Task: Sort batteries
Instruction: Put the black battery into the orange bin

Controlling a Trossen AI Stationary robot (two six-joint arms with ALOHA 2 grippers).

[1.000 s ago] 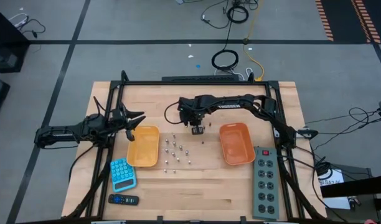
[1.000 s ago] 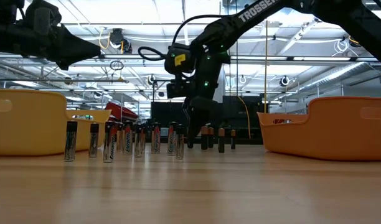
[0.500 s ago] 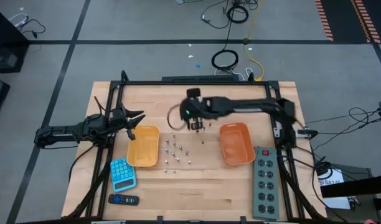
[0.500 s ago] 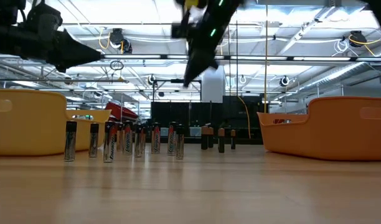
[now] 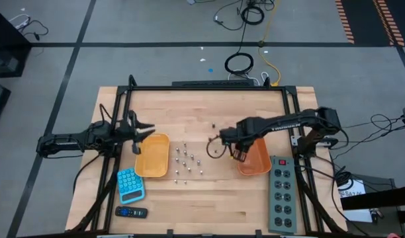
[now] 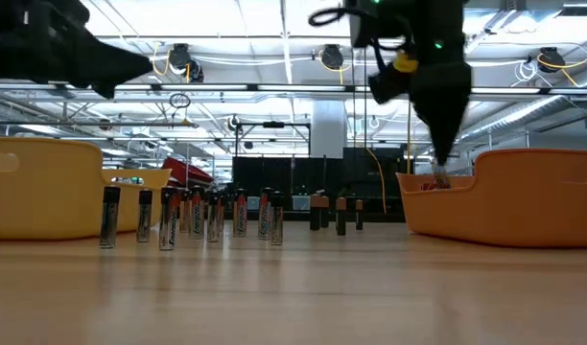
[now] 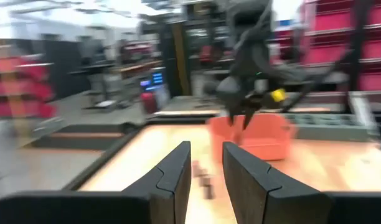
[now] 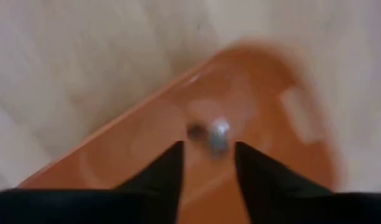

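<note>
Silvery batteries (image 5: 184, 159) stand upright in a loose cluster on the wooden table between two orange trays; in the low view they form a row (image 6: 193, 216), with dark batteries (image 6: 340, 213) farther back. My right gripper (image 5: 238, 155) hangs open, fingers down, over the far-left part of the right tray (image 5: 257, 162). One small battery (image 8: 214, 133) shows blurred inside that tray, beyond the fingertips and clear of them. My left gripper (image 5: 141, 135) waits open and holding nothing above the far-left corner of the left tray (image 5: 153, 158).
A blue calculator (image 5: 130, 185) and a black remote (image 5: 132, 212) lie near the front left. A grey power strip (image 5: 282, 195) lies at the right edge beside the right tray. The black frame (image 5: 202, 88) borders the table, and bare wood lies in front of the batteries.
My right gripper has risen from among the standing batteries at the table's middle, swung toward the right edge and come down over the right tray. A battery now shows inside that tray below it.
</note>
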